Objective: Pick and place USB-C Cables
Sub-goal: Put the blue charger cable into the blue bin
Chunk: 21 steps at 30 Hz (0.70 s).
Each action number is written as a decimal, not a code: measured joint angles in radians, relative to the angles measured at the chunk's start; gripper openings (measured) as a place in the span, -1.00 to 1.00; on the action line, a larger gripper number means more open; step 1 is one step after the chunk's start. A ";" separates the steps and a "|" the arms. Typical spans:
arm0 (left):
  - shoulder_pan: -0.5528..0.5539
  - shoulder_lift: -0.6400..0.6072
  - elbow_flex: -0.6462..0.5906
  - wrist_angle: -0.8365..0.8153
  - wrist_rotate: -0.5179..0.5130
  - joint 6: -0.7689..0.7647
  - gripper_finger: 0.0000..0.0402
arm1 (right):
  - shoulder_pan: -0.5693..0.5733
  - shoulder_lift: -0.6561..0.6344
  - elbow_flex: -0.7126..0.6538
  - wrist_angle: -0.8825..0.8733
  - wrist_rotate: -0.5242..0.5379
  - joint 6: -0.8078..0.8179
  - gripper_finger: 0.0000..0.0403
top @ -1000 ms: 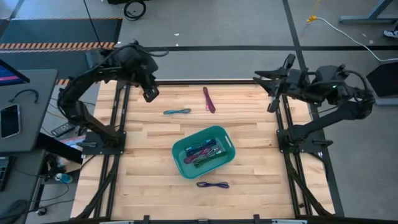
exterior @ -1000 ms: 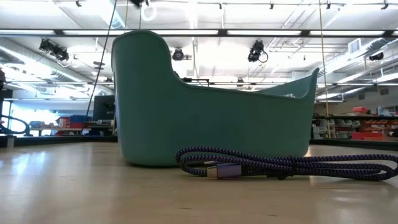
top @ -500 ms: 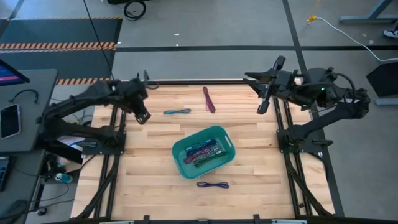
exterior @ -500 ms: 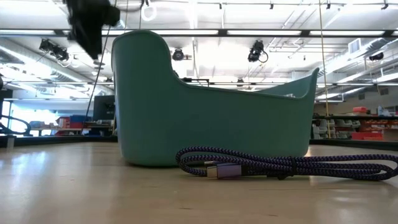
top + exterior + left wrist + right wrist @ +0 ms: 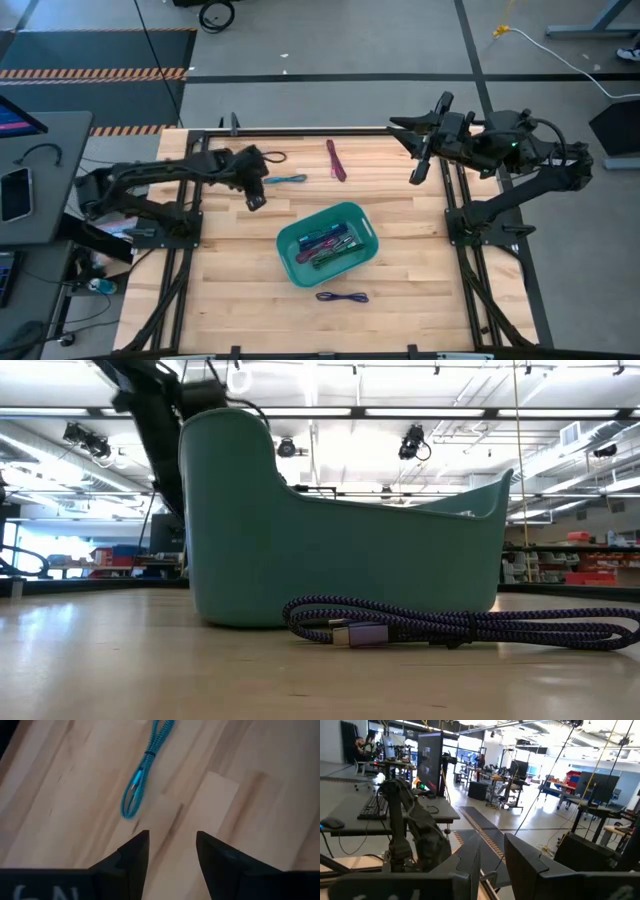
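A teal USB-C cable (image 5: 285, 180) lies flat on the far part of the table, and shows in the left wrist view (image 5: 145, 765) too. A maroon cable (image 5: 336, 160) lies to its right. A purple cable (image 5: 342, 297) (image 5: 450, 625) lies near the front edge. Several more bundled cables sit in the teal bin (image 5: 300, 265) (image 5: 340, 530) at mid-table. My left gripper (image 5: 256, 200) (image 5: 172, 845) is open, low over the wood just near and left of the teal cable's end. My right gripper (image 5: 414, 168) (image 5: 492, 857) is open, raised over the far right edge, touching nothing.
Black frame rails (image 5: 195, 250) run along both table sides under the arm bases. A desk with a phone and monitor (image 5: 20, 190) stands left of the table. Bare wood lies between the bin and the left rail.
My left arm has stretched out and lowered from the far left corner, and its gripper has moved toward the near edge and then right, ending beside the teal cable. My right gripper has drifted slightly toward the table's left. The cables and bin have stayed put.
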State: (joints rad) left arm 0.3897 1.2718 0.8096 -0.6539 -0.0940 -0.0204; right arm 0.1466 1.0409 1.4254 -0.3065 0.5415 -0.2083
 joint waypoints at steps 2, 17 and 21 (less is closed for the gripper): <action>0.000 0.051 0.023 0.005 -0.003 0.074 -0.16 | 0.000 0.000 0.000 0.000 0.000 0.008 -0.55; 0.064 0.412 0.318 0.014 0.110 0.470 -0.16 | 0.000 0.006 0.000 -0.002 0.000 0.030 -0.55; 0.090 0.464 0.364 0.007 0.118 0.510 -0.16 | 0.000 0.006 0.000 -0.002 0.000 0.030 -0.55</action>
State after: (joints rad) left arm 0.4801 1.7358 1.1741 -0.6464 0.0244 0.4898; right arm 0.1463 1.0473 1.4254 -0.3087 0.5415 -0.1780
